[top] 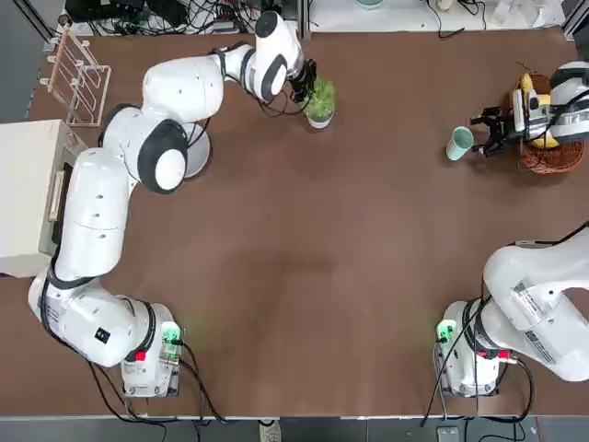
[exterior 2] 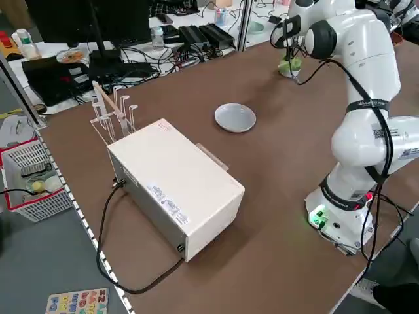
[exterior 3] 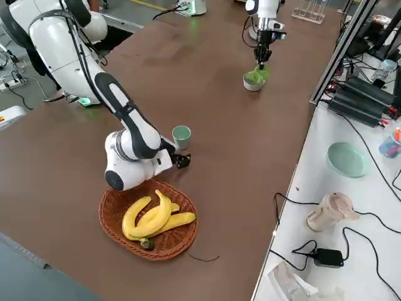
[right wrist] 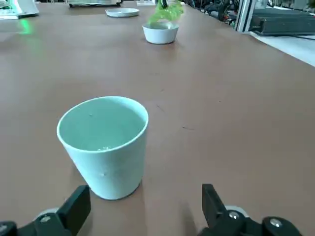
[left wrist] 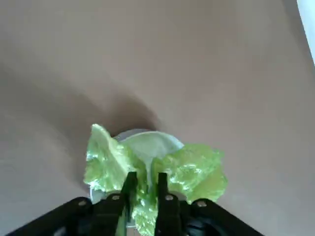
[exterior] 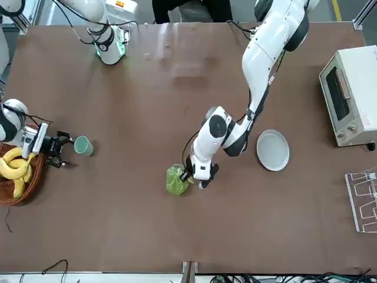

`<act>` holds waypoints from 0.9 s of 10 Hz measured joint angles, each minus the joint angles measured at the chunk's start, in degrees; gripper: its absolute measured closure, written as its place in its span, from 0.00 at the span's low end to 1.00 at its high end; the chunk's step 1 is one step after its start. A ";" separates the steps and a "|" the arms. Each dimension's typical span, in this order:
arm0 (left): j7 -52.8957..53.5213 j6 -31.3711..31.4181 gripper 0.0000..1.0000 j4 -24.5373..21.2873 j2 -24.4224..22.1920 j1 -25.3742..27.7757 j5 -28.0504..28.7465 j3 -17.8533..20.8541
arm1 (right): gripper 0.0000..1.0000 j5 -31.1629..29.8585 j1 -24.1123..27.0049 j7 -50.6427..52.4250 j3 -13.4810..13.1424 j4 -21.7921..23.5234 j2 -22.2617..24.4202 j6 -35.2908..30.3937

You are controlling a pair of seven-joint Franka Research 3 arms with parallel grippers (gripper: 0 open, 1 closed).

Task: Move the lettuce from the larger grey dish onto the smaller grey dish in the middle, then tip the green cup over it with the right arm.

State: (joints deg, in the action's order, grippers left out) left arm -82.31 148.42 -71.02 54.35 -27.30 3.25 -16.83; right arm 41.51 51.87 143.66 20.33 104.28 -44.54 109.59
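Swinging the right arm (exterior 3: pixel 88 69) over for the pour while the left arm (top: pixel 92 221) hangs above the bowl could bring the two together, since both need that same spot. Next in size, the wicker basket (exterior 3: pixel 109 216) lies close beside the right arm, so a low sideways sweep might knock it. The larger grey dish (exterior: pixel 273 150) stands well apart from the lettuce and looks the least exposed. The smaller grey dish (right wrist: pixel 161 34) is light, I judge, and could be dragged or tipped if the left gripper (left wrist: pixel 146 177) catches its rim on leaving. Then the green cup (right wrist: pixel 103 152): it stands upright just ahead of the right gripper (right wrist: pixel 146 196), whose fingers are spread wide and empty; an off-centre approach would push it over. Smallest, the lettuce (left wrist: pixel 194 169) sits in the smaller dish, its leaves spilling past the rim; the left gripper's fingers are partly parted among them, so a clinging leaf could lift the bunch out again
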 joint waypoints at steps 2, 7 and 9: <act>0.00 0.00 0.37 0.06 0.08 -0.74 0.00 -0.01 | 0.00 0.00 0.18 0.19 0.00 0.33 -0.11 -1.49; -0.32 -10.40 0.00 2.61 -5.45 1.40 -0.88 -0.06 | 0.00 0.00 0.31 0.90 0.65 1.44 -0.20 -2.34; -0.92 -17.94 0.00 2.72 -11.74 5.14 -1.69 -0.04 | 0.00 0.00 0.29 0.92 0.94 1.53 -0.22 -2.29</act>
State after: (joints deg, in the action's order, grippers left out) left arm -83.23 130.48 -68.30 42.61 -22.16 1.56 -16.87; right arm 41.51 52.17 144.57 21.27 105.81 -44.76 107.30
